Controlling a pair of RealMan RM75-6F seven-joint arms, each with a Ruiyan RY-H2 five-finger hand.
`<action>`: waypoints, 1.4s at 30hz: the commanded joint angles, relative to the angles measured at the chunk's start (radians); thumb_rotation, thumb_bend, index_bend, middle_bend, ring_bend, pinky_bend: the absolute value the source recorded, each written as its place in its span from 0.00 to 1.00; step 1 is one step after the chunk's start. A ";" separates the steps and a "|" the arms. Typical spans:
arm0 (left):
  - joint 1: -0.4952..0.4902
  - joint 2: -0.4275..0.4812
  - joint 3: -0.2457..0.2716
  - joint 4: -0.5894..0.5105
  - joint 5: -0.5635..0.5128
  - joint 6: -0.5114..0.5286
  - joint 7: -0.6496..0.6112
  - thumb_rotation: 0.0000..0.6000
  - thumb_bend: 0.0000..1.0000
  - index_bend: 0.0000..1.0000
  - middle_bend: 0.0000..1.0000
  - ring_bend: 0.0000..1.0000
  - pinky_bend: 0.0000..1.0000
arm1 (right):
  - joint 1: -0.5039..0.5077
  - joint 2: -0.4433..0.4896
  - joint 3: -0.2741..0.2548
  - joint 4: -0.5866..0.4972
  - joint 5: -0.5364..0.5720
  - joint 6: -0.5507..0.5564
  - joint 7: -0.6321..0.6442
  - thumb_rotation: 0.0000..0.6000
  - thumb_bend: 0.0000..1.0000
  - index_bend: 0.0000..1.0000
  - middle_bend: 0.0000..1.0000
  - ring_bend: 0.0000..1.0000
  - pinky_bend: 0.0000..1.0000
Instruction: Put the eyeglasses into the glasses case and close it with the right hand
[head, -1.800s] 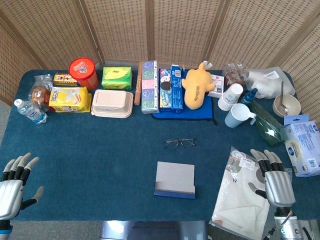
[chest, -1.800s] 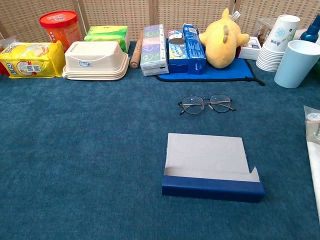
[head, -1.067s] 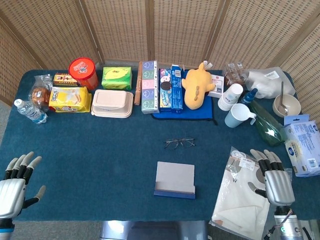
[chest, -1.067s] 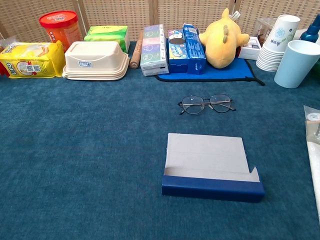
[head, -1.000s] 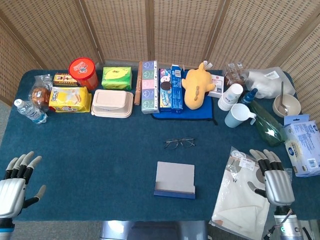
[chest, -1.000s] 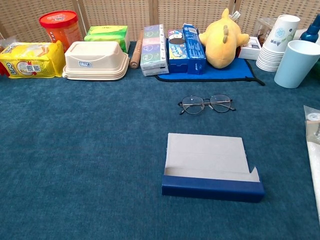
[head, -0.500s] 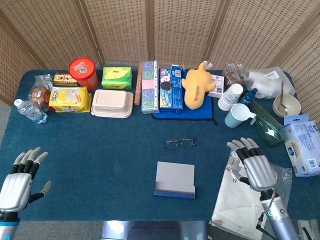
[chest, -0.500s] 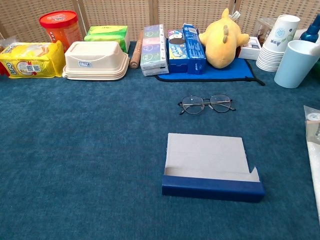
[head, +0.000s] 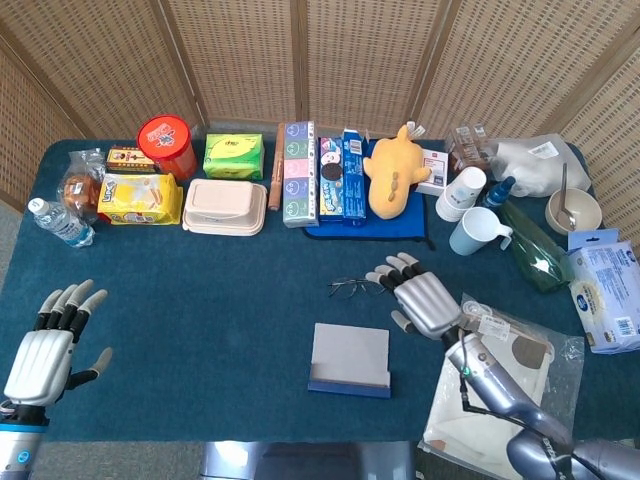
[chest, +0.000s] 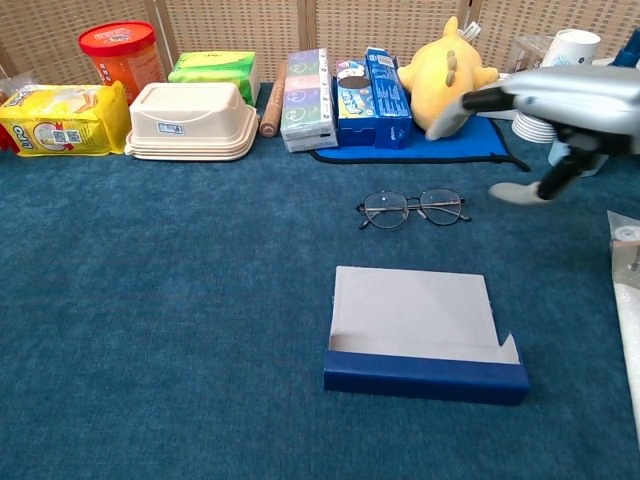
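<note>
Currently the eyeglasses (chest: 412, 208), thin dark wire frame with round clear lenses, lie flat on the cloth just left of the right hand (head: 424, 300), whose fingers are spread and hold nothing. Glasses case (chest: 420, 335) lies open, nothing inside, nearer than that hand. Left hand (head: 45, 357) spread, far left.

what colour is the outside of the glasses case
Dark blue on the open rectangular glasses case, clearest in the chest view.

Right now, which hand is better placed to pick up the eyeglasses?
The right hand: it hovers open beside the eyeglasses, while the left hand sits at the table's far left edge.
</note>
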 joint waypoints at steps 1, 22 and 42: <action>-0.012 0.000 -0.006 0.005 -0.010 -0.014 -0.004 1.00 0.28 0.12 0.04 0.00 0.00 | 0.079 -0.065 0.038 0.044 0.118 -0.097 -0.030 1.00 0.35 0.21 0.21 0.12 0.13; -0.046 0.007 -0.020 0.062 -0.026 -0.035 -0.088 1.00 0.29 0.12 0.04 0.00 0.00 | 0.326 -0.278 0.011 0.257 0.561 -0.104 -0.361 1.00 0.35 0.26 0.21 0.11 0.13; -0.052 0.012 -0.016 0.086 -0.019 -0.021 -0.123 1.00 0.28 0.12 0.04 0.00 0.00 | 0.362 -0.292 -0.036 0.289 0.667 -0.035 -0.394 1.00 0.35 0.39 0.21 0.11 0.13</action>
